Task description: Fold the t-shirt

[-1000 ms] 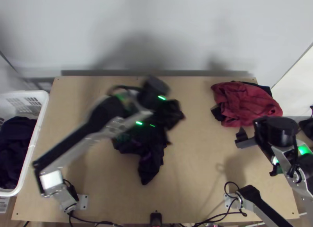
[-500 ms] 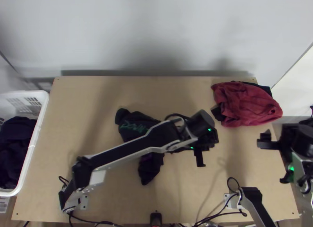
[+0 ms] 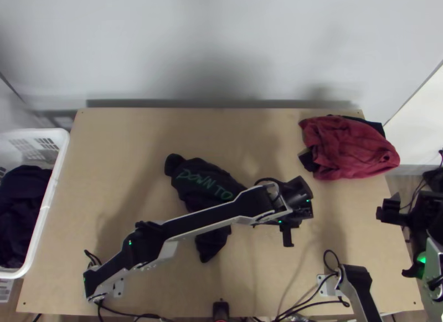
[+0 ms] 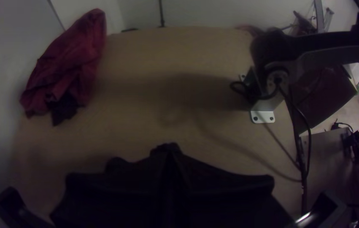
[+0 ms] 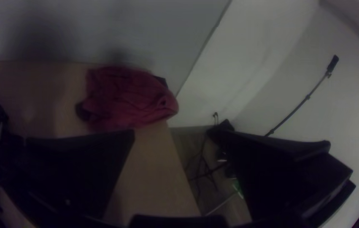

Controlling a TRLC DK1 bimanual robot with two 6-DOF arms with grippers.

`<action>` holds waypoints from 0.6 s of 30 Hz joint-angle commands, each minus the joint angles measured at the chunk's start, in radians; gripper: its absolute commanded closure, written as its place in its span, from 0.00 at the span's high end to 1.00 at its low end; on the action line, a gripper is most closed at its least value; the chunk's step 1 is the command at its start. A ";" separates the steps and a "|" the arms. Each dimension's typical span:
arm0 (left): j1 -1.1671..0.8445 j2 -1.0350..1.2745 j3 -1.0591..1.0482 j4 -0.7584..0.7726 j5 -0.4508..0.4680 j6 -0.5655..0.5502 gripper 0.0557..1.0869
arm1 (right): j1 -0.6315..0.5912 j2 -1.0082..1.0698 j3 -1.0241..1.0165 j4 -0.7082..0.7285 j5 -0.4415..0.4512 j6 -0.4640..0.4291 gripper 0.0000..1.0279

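A black t-shirt with green lettering (image 3: pixel 194 180) lies bunched left of the table's middle in the top view, partly hidden under the left arm. My left gripper (image 3: pixel 287 228) is just right of the shirt, over bare wood. In the left wrist view, the same gripper (image 4: pixel 168 150) is shut, its two black fingers together and no cloth seen between them. Off the table's right edge, far from the shirt, is my right gripper (image 3: pixel 400 240). Seen from its own wrist, the right gripper (image 5: pixel 179 135) has its fingers wide apart with nothing held.
A crumpled red cloth (image 3: pixel 349 147) with dark cloth beneath it occupies the back right corner. Beyond the table's left edge stands a white basket (image 3: pixel 58 156) holding dark clothing (image 3: pixel 22 211). Cables (image 3: pixel 310 302) run along the near edge.
My left gripper has swung from above the shirt to its right. More of the shirt's lettering shows than a second ago. The right gripper has drawn away toward the lower right.
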State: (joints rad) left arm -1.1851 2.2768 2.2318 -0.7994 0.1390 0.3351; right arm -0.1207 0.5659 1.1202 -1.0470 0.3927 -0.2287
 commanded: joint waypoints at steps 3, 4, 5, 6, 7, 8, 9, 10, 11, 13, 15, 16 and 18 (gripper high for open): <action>-0.015 0.058 0.002 0.014 -0.001 -0.031 0.95 | 0.000 -0.018 0.000 -0.008 -0.002 -0.001 0.94; -0.015 0.058 0.002 0.017 -0.003 -0.034 0.95 | 0.003 -0.018 0.000 -0.008 -0.002 -0.001 0.94; -0.015 0.056 0.005 0.022 -0.003 -0.045 0.95 | 0.003 -0.017 -0.002 -0.010 -0.002 -0.001 0.94; -0.015 0.053 0.012 0.029 -0.004 -0.054 0.95 | 0.006 -0.017 -0.003 -0.010 -0.002 -0.001 0.94; -0.015 0.049 0.022 0.037 -0.004 -0.064 0.95 | 0.007 -0.017 -0.007 -0.010 -0.002 -0.001 0.94; -0.013 0.043 0.034 0.040 -0.007 -0.068 0.95 | 0.010 -0.017 -0.010 -0.010 -0.002 -0.001 0.94; -0.013 0.035 0.042 0.040 -0.013 -0.067 0.95 | 0.013 -0.015 -0.011 -0.008 -0.002 -0.001 0.94; -0.011 0.024 0.045 0.042 -0.024 -0.065 0.95 | 0.016 -0.014 -0.013 -0.008 -0.003 0.000 0.94; -0.008 0.009 0.045 0.039 -0.033 -0.061 0.95 | 0.021 -0.012 -0.014 -0.008 -0.003 0.000 0.94; 0.007 -0.023 0.037 0.019 -0.052 -0.054 0.95 | 0.035 -0.006 -0.016 -0.010 -0.005 0.005 0.94; 0.032 -0.062 0.012 0.005 -0.061 -0.050 0.95 | 0.049 0.000 -0.023 -0.010 -0.011 0.011 0.94; 0.045 -0.077 0.008 -0.014 -0.067 -0.042 0.95 | 0.058 0.002 -0.028 -0.010 -0.014 0.015 0.94; 0.074 -0.106 0.003 -0.070 -0.072 -0.027 0.95 | 0.081 0.009 -0.034 -0.018 -0.018 0.023 0.94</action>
State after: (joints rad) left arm -1.1702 2.2513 2.2543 -0.7872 0.0956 0.2844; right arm -0.0864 0.5602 1.1030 -1.0565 0.3840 -0.2230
